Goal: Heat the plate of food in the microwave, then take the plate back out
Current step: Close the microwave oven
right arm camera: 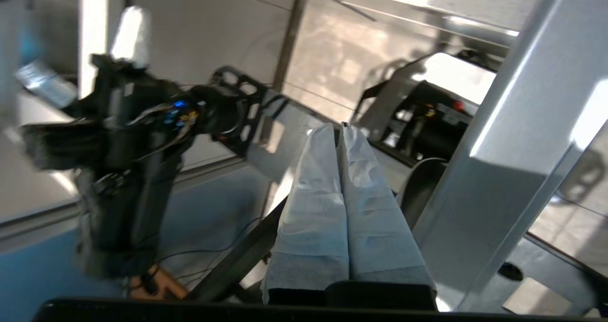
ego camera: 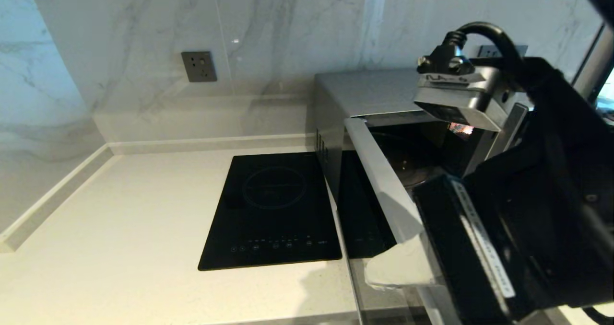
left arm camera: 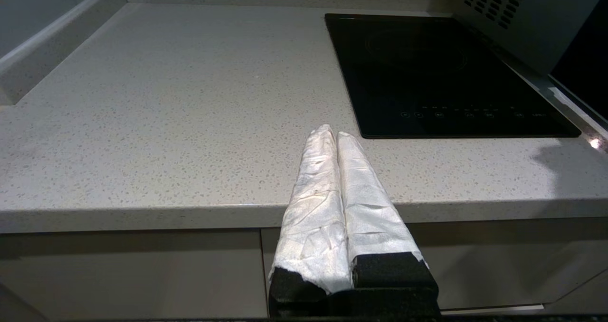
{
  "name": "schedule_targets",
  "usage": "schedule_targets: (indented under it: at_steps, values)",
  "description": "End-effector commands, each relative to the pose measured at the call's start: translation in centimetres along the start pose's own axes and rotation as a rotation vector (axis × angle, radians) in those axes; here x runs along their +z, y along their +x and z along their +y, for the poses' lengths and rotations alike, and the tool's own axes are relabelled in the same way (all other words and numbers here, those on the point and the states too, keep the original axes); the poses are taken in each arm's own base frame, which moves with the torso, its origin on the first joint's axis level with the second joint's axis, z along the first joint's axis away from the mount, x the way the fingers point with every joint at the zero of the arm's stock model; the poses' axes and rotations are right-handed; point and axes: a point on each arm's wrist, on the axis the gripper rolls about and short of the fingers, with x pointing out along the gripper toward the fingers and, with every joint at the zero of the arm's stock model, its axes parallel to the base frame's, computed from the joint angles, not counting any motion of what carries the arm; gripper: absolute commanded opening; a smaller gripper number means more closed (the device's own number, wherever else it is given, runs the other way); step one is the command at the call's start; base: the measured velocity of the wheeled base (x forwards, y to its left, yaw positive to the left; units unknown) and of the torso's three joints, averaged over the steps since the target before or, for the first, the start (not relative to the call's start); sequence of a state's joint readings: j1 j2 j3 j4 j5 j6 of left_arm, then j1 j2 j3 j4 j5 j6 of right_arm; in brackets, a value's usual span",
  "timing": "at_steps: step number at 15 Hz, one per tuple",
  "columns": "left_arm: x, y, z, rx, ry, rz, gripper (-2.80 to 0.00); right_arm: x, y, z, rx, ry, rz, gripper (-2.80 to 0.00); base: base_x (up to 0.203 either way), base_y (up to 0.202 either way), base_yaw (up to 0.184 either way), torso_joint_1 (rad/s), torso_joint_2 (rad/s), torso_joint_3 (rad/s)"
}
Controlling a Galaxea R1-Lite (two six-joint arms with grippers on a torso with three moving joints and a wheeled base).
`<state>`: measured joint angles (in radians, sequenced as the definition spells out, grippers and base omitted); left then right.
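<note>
The silver-grey microwave stands at the right of the counter with its door swung open towards me. Its dark cavity shows a round turntable. No plate of food shows in any view. My right arm fills the space in front of the microwave opening and hides much of it. In the right wrist view the right gripper is shut with nothing between its white-wrapped fingers, beside a silver panel. The left gripper is shut and empty, hovering over the counter's front edge.
A flat black induction hob lies in the counter left of the microwave, also in the left wrist view as the hob. A wall socket sits on the marble backsplash. The pale speckled counter stretches left to a raised side ledge.
</note>
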<state>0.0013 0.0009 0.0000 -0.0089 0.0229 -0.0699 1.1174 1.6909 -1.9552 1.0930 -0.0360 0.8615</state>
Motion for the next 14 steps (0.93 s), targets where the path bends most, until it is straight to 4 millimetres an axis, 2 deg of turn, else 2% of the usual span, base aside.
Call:
schedule_targets:
  at_steps: [1, 9, 14]
  values:
    - [0.0, 0.0, 0.0, 0.0, -0.001, 0.0, -2.8, 0.0, 1.4, -0.1, -0.052, 0.005, 0.018, -2.8, 0.0, 0.0, 0.0, 0.0, 0.0, 0.0]
    - [0.0, 0.0, 0.0, 0.0, -0.001, 0.0, -2.8, -0.1, 2.3, -1.0, -0.152, 0.014, -0.008, -2.8, 0.0, 0.0, 0.0, 0.0, 0.0, 0.0]
    - [0.0, 0.0, 0.0, 0.0, -0.001, 0.0, -2.8, -0.1, 2.2, -1.8, -0.264, 0.017, -0.08, -2.8, 0.0, 0.0, 0.0, 0.0, 0.0, 0.0]
